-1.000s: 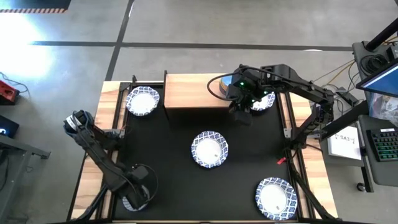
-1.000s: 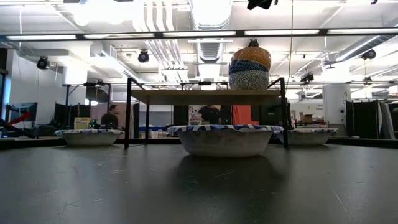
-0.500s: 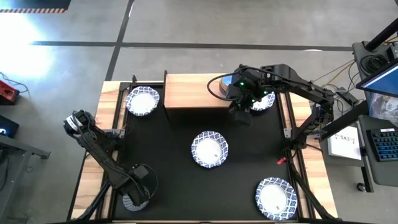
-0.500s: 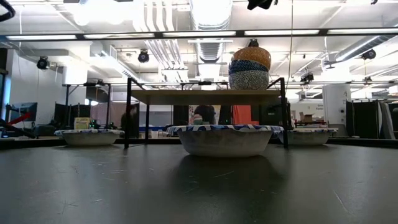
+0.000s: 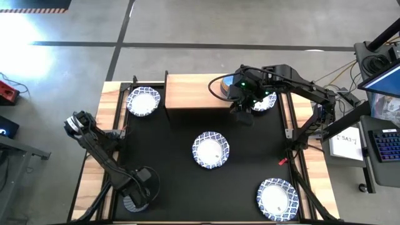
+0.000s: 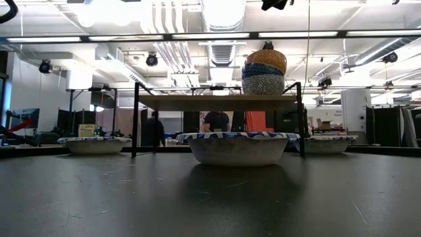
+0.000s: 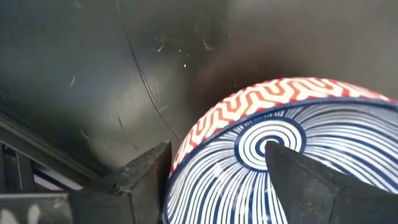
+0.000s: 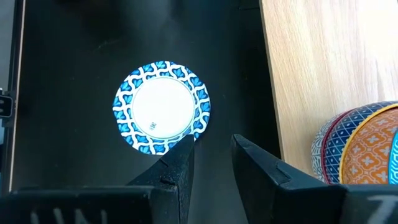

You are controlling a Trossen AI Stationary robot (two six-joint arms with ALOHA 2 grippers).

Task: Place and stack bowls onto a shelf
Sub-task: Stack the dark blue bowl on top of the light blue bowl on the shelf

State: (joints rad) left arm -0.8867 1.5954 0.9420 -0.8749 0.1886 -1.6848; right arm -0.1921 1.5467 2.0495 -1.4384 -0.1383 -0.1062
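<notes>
at lower left, the left gripper (image 5: 139, 201) straddles a red bowl's (image 7: 267, 155) rim, jaws spread; the right gripper's (image 8: 211, 158) jaws stand slightly apart over the shelf (image 5: 190, 92).

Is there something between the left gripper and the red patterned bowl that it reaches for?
Nothing visible. The left gripper is already at the red patterned bowl, one finger outside the rim and the other over the striped inside. Only bare black table lies around it.

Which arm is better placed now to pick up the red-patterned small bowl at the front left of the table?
The left arm. Its tool already straddles the red-patterned bowl, one finger inside and one outside the rim. The right tool hangs far away by the shelf.
</notes>
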